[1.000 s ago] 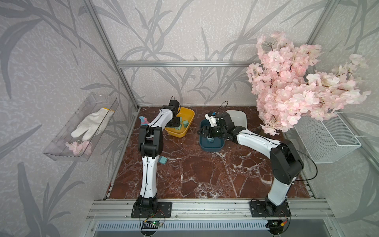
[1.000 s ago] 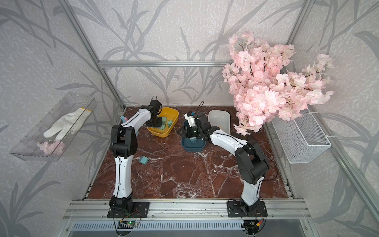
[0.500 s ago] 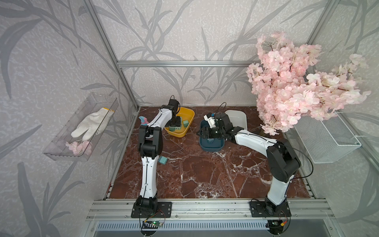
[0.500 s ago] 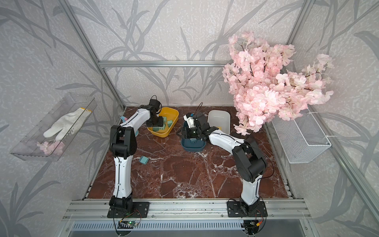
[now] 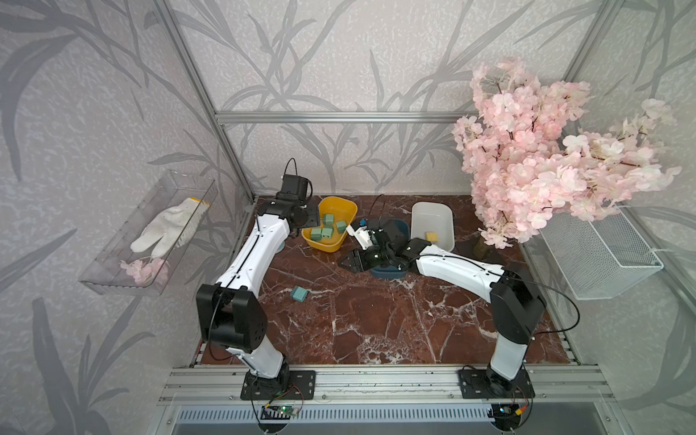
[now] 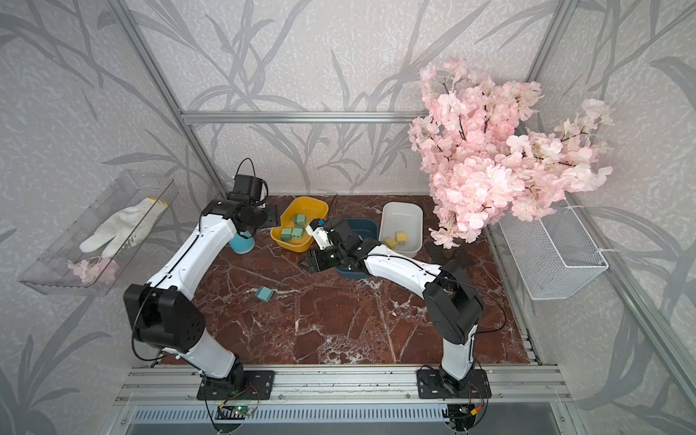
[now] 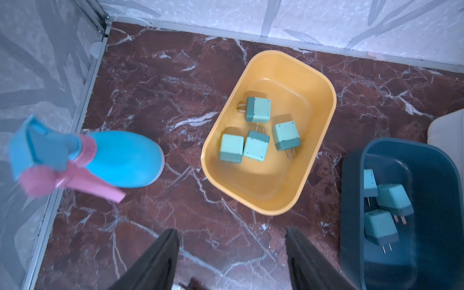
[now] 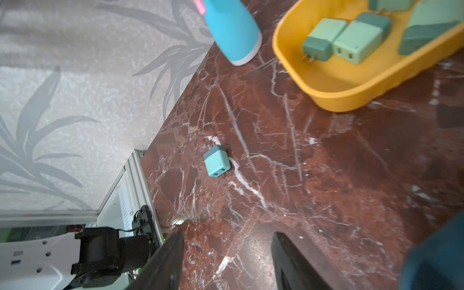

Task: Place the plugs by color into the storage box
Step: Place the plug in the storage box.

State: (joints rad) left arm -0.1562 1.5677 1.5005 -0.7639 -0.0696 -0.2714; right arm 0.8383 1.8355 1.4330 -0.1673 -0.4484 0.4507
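A red-brown marble surface (image 5: 376,320) floors a cell papered in grey leaf print, with a pink blossom branch (image 5: 546,169) leaning in from one side.

In both top views three bins sit toward the far edge. A yellow bin (image 5: 324,246) holds four sage green plugs (image 5: 327,232), a dark blue bin (image 5: 388,273) lies partly under the right arm, and a white bin (image 6: 403,214) holds two yellow plugs (image 6: 401,237). The left end effector (image 5: 312,219) hangs just beside the yellow bin, on the side toward the spray bottle (image 6: 241,244); from up here I cannot tell how far it is parted. The right end effector (image 5: 352,262) reaches over the marble in front of the yellow bin. A loose teal plug (image 5: 299,293) lies on the bare surface nearer the arm bases, apart from both.

In the left wrist view, the left end effector (image 7: 231,229) has its dark fingers (image 7: 155,263) spread wide, with only marble between them and nothing gripped. Beyond them are the sage green plugs (image 7: 256,145) in the yellow bin (image 7: 253,200). Beside that, three teal plugs (image 7: 394,199) lie in the dark blue bin (image 7: 351,226).

In the right wrist view, the right end effector (image 8: 228,232) is likewise parted and empty. The loose teal plug (image 8: 217,162) lies ahead of its fingers (image 8: 165,263), clear of them.
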